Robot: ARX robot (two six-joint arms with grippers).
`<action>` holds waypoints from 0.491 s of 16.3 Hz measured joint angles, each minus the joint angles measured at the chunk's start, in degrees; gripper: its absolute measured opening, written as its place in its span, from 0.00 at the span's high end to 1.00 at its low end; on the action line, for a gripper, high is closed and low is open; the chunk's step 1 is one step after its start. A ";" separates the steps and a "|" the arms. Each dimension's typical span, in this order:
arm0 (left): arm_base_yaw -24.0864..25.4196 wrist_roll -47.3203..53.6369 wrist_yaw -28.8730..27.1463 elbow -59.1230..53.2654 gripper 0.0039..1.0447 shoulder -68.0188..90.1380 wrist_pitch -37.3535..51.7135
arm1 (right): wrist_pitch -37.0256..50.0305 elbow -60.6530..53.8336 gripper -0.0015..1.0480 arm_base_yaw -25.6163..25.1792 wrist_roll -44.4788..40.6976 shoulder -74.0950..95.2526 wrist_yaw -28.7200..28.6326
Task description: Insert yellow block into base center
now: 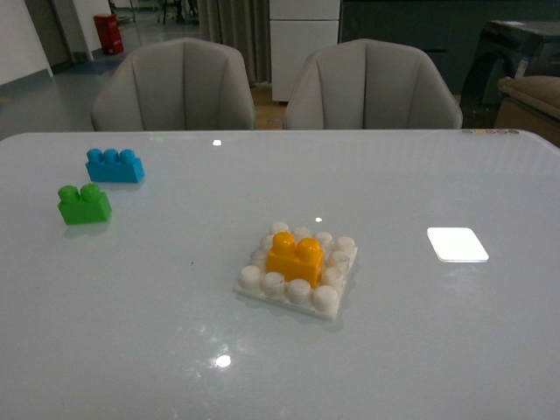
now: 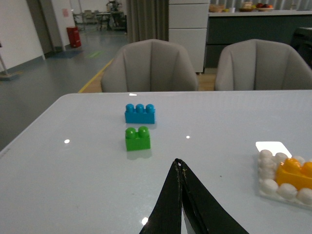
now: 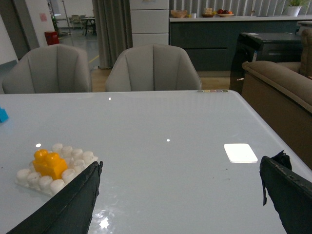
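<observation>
The yellow block (image 1: 295,256) stands upright on the middle studs of the white studded base (image 1: 331,300), near the centre of the table. The left wrist view catches the block (image 2: 296,174) and base (image 2: 269,185) at its edge, off to the side of my left gripper (image 2: 179,163), whose fingers are pressed shut with nothing between them. In the right wrist view the block (image 3: 48,163) sits on the base (image 3: 27,179) beside one finger of my right gripper (image 3: 180,175), which is open wide and empty. Neither gripper shows in the front view.
A green two-stud brick (image 1: 84,204) and a blue three-stud brick (image 1: 115,164) lie at the table's far left. A smooth white rectangle (image 1: 457,244) shows on the table right of the base. Two grey chairs (image 1: 175,87) stand behind the far edge.
</observation>
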 joint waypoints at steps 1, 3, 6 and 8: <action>-0.35 0.04 0.85 -0.55 0.99 -1.99 -1.05 | 0.02 0.00 0.06 0.00 0.00 0.00 0.00; -0.52 0.04 0.90 -2.21 0.99 -4.20 -1.73 | 0.04 0.00 0.06 0.00 0.00 0.00 0.00; -0.46 0.04 0.92 -2.21 0.99 -10.64 -7.63 | 0.02 0.00 0.06 0.00 0.00 0.00 0.00; -0.46 0.04 0.90 -2.21 0.99 -13.88 -10.69 | 0.02 0.00 0.06 0.00 0.00 0.00 0.00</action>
